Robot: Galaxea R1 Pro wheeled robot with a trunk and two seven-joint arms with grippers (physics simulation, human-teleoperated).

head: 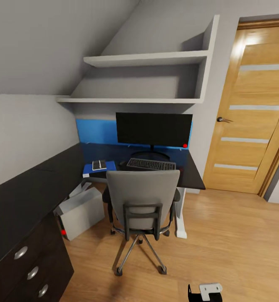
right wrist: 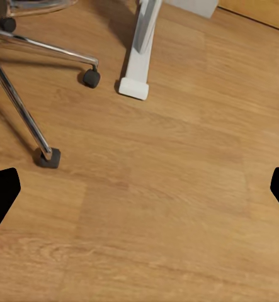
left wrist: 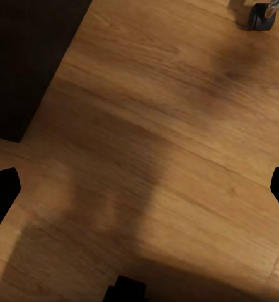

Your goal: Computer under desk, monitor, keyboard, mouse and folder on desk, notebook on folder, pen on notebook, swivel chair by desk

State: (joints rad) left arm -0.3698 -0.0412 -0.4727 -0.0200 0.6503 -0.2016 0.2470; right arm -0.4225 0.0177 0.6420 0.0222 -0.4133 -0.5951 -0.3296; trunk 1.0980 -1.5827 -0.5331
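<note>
The black monitor (head: pixel 154 130) stands at the back of the glossy black desk (head: pixel 43 176), with the keyboard (head: pixel 151 164) in front of it. Left of the keyboard the blue folder (head: pixel 89 169) lies on the desk, and the small dark notebook (head: pixel 99 164) rests on it. The mouse and the pen are too small to make out. The grey swivel chair (head: pixel 142 197) is pushed up to the desk. The light grey computer (head: pixel 81 212) sits under the desk. My left gripper (left wrist: pixel 139 195) and right gripper (right wrist: pixel 139 195) hang open over bare floor, holding nothing.
A dark three-drawer unit (head: pixel 30 268) stands at the near left, and its corner (left wrist: pixel 19 63) shows by my left gripper. The chair's chrome legs and casters (right wrist: pixel 91 78) and a white desk leg (right wrist: pixel 136 82) lie near my right gripper. A wooden door (head: pixel 248 113) is on the right.
</note>
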